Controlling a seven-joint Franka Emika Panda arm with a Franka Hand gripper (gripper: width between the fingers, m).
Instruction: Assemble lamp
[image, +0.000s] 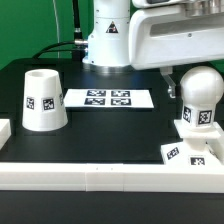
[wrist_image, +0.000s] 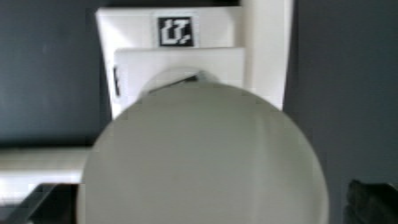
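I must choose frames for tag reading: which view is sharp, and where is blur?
Exterior view: evenly lit, tags on the shade and marker board readable. Wrist view: the bulb fills the foreground out of focus; the base tag is blurred.

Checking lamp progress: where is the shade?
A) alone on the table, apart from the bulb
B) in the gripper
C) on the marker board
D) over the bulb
A: the shade stands on the table at the exterior view's left, with the marker board between it and the bulb.
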